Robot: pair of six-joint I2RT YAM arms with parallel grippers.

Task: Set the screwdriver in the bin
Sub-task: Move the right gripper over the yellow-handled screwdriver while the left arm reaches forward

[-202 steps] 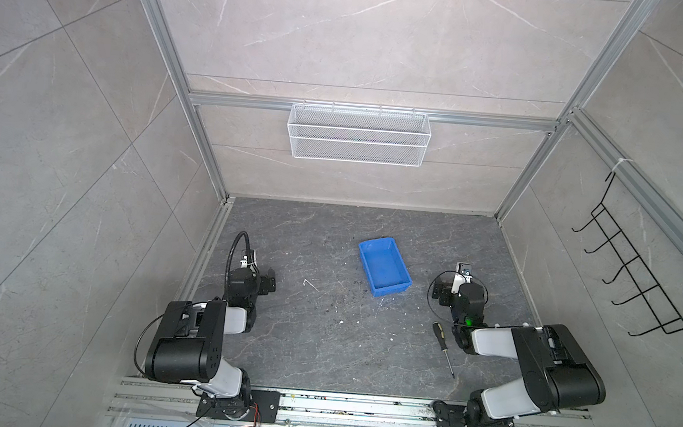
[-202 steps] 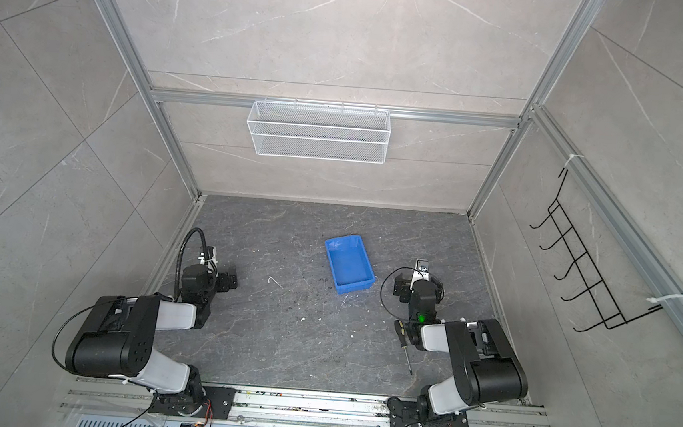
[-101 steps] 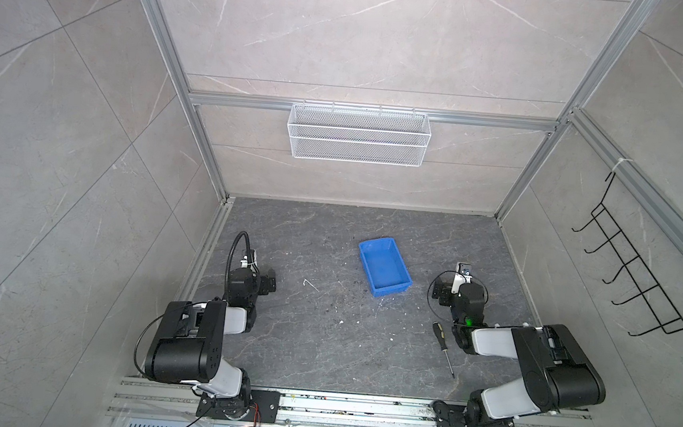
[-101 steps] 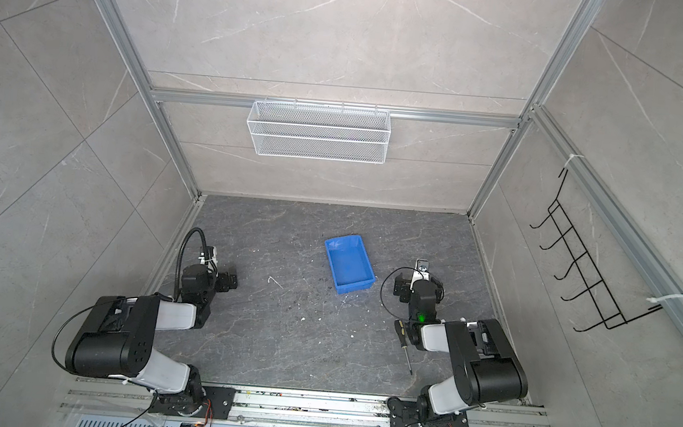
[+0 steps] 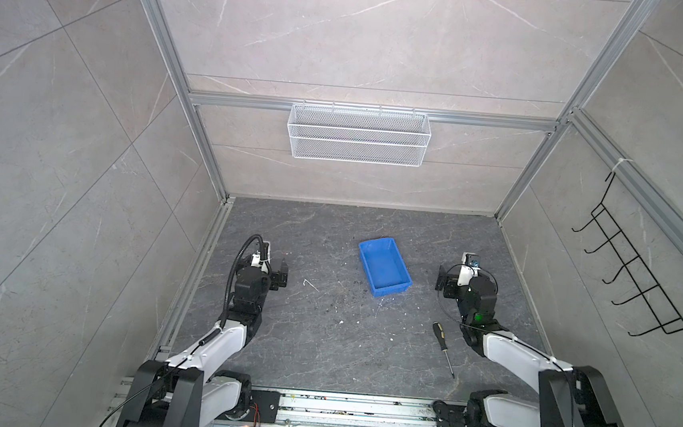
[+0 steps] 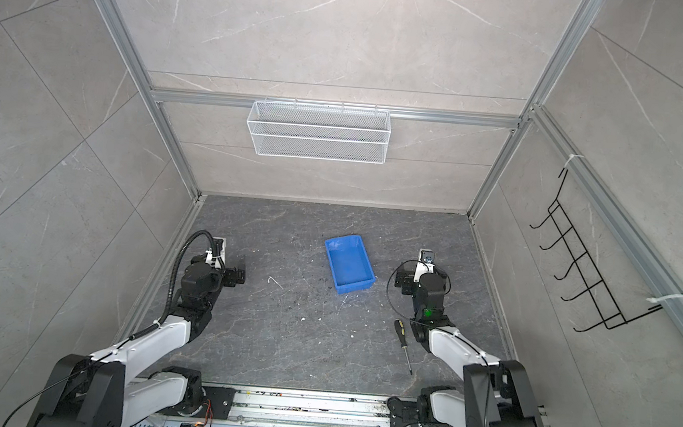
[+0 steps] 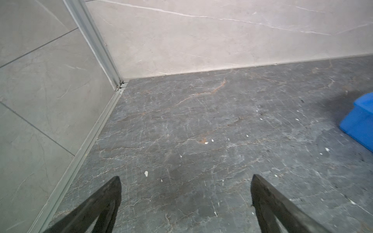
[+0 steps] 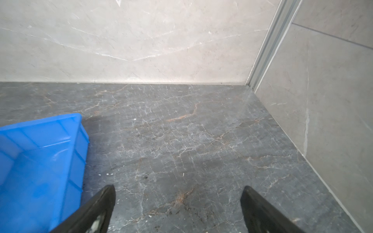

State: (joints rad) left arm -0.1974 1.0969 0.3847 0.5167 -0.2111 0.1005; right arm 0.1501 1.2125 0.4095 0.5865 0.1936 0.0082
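As things lie now: nothing held, screwdriver [image 5: 442, 349] flat on the floor [image 5: 321, 346], bin [image 5: 392, 292] empty.
Screwdriver place: lower right of both top views [image 6: 403, 346], just beside the right forearm [image 5: 508, 353], not touching it as far as I can tell. Black handle points up-frame toward the bin, metal tip toward the bottom edge. Not in either wrist view.
Bin place: centre of the floor, up and left of the screwdriver, apart from it; a blue corner shows at left in the right wrist view [image 8: 78, 151].
Right gripper [image 8: 177, 188]: fingers spread wide, bare floor between them, just right of the bin.
Left gripper [image 7: 185, 177]: also spread wide, nothing in it, left side of the floor.
Handling (judgement): light, stiff, slim; round handle may roll if nudged; shaft thin and slick.
Where to grab (judgement): mid-handle, across its width, fingers low to the floor. Avoid the shaft.
Risk (judgement): a grip near either end lets it tilt or slip.
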